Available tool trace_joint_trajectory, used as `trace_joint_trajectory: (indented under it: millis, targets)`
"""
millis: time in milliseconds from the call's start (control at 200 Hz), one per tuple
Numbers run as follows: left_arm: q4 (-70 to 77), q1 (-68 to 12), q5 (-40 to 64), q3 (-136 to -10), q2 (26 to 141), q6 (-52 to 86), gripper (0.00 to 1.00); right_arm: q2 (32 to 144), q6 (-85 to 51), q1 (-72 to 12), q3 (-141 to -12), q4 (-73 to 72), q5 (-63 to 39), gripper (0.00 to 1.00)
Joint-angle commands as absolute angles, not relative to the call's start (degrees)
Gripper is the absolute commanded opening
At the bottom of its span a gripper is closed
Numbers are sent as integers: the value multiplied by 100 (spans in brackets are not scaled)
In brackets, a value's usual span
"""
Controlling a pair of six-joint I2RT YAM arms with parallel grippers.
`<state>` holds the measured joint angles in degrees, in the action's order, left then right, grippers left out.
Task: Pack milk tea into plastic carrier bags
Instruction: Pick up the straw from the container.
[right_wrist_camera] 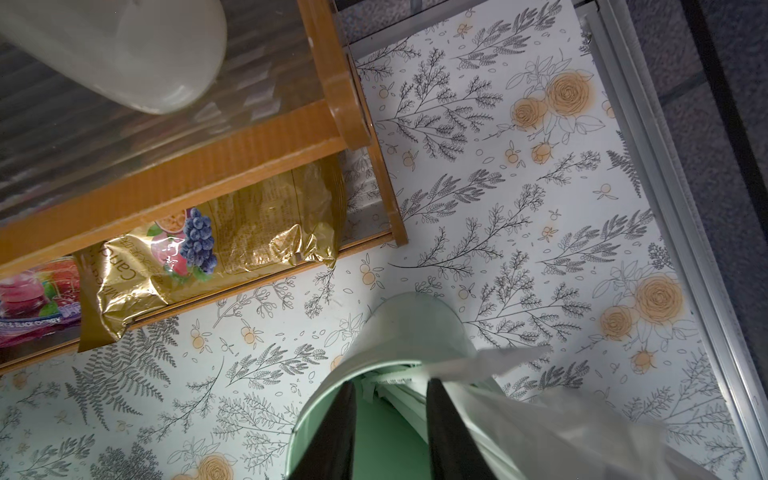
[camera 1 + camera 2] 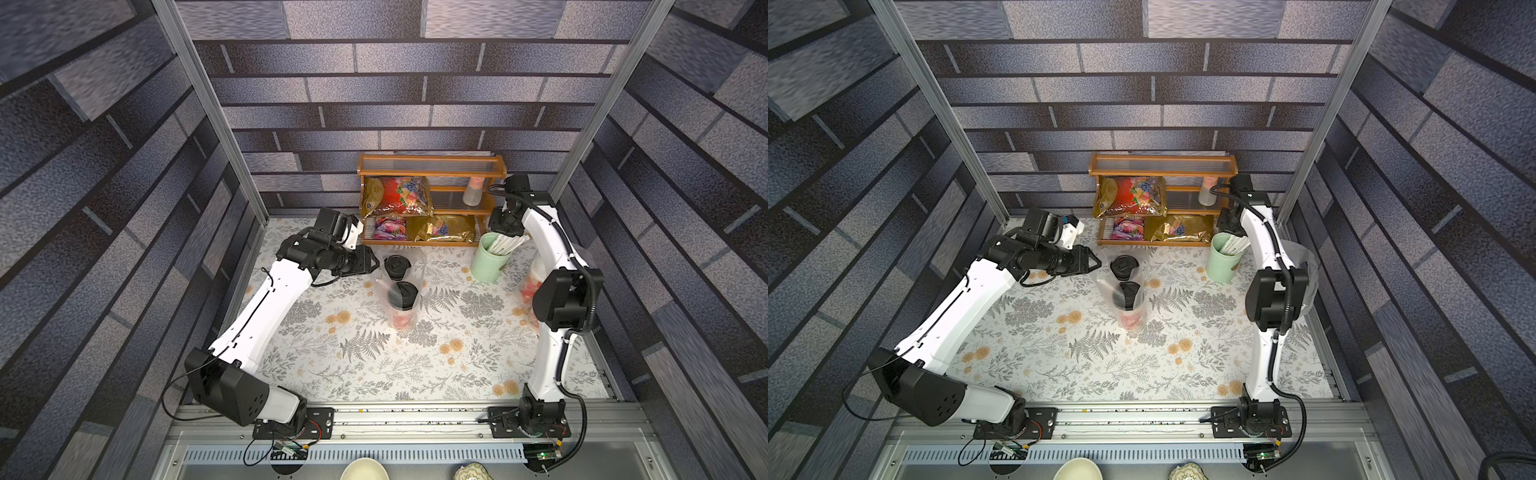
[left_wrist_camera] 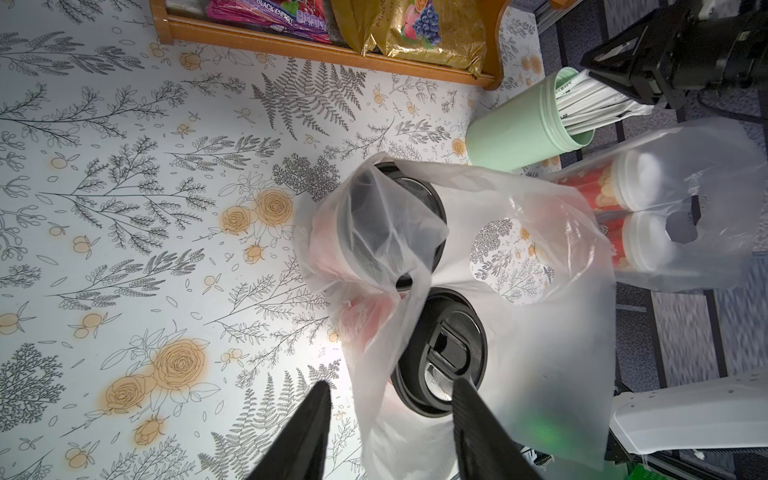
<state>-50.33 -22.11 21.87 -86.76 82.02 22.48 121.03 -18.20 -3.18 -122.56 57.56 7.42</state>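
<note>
Hovering: left gripper parted astride bag | right gripper half-open over straw cup, seemingly empty

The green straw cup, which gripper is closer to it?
Right. The right gripper hangs directly over the green cup, fingertips at its mouth; the left gripper is across the table beside the bagged black-lidded cups.

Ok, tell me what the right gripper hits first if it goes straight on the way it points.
Most likely the white straws in the pale green cup: the right gripper points into its mouth, jaws apart. Depth is unclear; the cup's floor may come first.
</note>
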Motion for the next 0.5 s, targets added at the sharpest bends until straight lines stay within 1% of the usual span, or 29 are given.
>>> trace_joint_trajectory:
  millis: [0,180,336,371,496]
  targets:
    - [-5027,-2171,2232,-8600,8209,2250,50,12168,-1874,-283,-12392,5674,749,33]
    - [-5008,-2171,2227,-8596,8209,2270,51,11982,-1838,-290,-12404,5818,863,34]
    - [-4960,-2171,2249,-8591,8231,2292,52,11663,-1852,-289,-12042,5748,823,35]
    - [-4960,-2175,2267,-8596,8243,2298,52,11413,-1840,-287,-11963,5724,835,36]
    - [-4937,-2174,2311,-8620,8278,2303,52,11354,-1806,-285,-11899,5736,881,36]
